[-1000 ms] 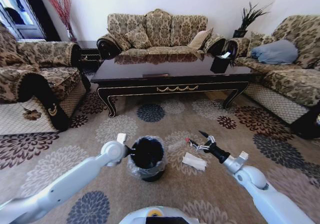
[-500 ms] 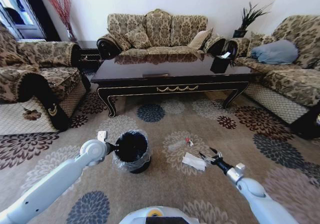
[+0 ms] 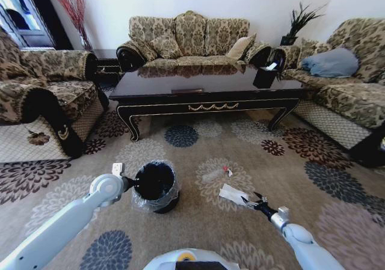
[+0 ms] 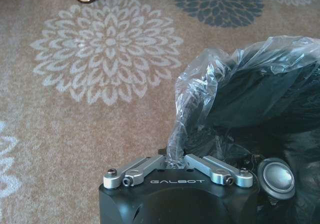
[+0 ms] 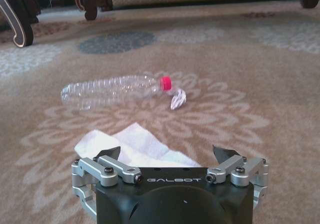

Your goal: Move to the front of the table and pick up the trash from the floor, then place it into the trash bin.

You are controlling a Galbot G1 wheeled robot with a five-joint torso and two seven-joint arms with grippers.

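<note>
Pickup step: right hand spread wide, low at paper sheet; needs lowering and closing. Left hand clenched on trash bin liner.

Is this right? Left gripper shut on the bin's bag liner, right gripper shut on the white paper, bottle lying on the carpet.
Not quite. The right gripper is open, its fingers spread just short of the white paper, as the right wrist view shows. The left gripper is shut on the bag liner, and the bottle lies on the carpet.
</note>
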